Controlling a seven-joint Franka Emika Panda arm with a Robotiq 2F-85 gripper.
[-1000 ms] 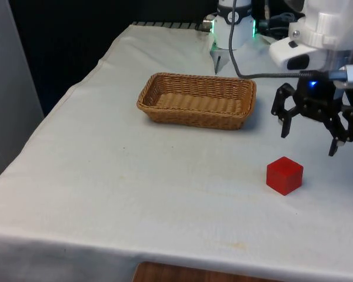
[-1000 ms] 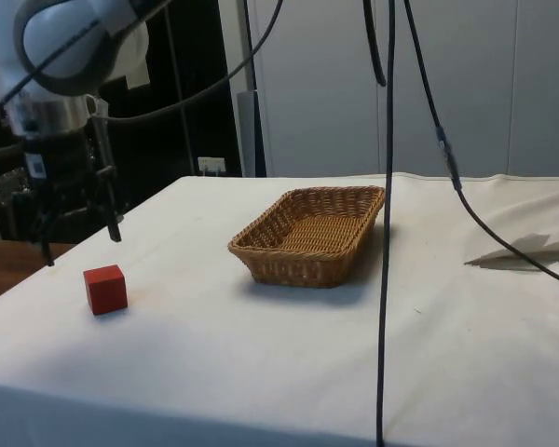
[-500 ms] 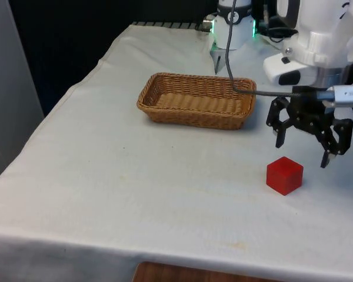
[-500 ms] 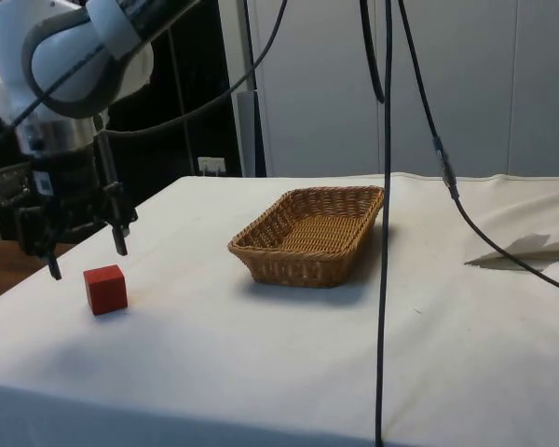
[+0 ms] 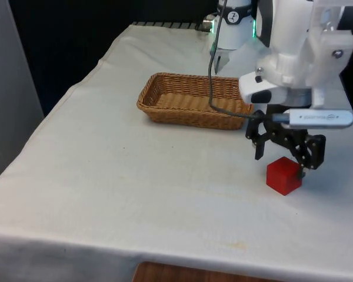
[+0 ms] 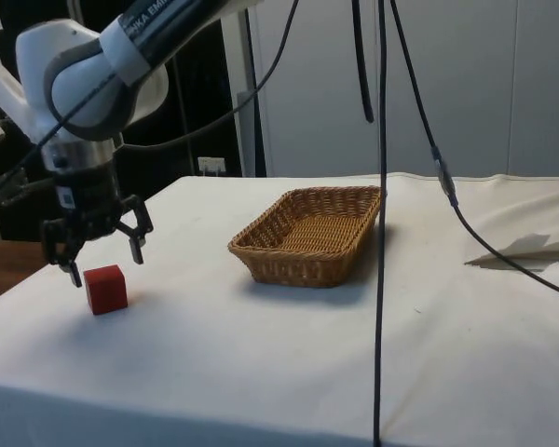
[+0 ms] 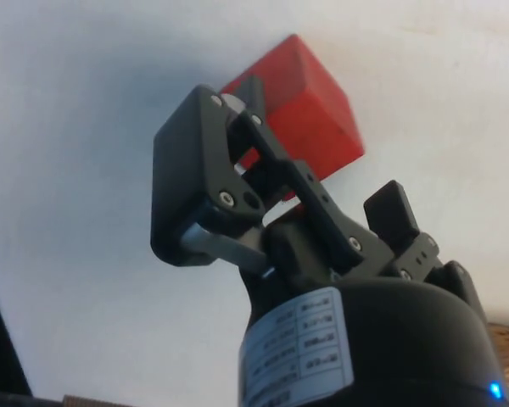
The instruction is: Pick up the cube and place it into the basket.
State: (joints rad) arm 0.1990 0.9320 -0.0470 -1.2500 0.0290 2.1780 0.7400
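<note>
Here the red cube (image 5: 284, 175) sits on the white-clothed worktop (image 5: 135, 176), well apart from the wicker basket (image 5: 195, 100), nearer the worktop's front edge and off toward the front view's right of the basket. The black pincer (image 5: 280, 161) hangs just above the cube with its fingers spread wide, one fingertip to each side of the cube's top and holding nothing. In the side view the pincer (image 6: 104, 263) hovers over the cube (image 6: 105, 289), and the basket (image 6: 310, 235) lies empty.
</note>
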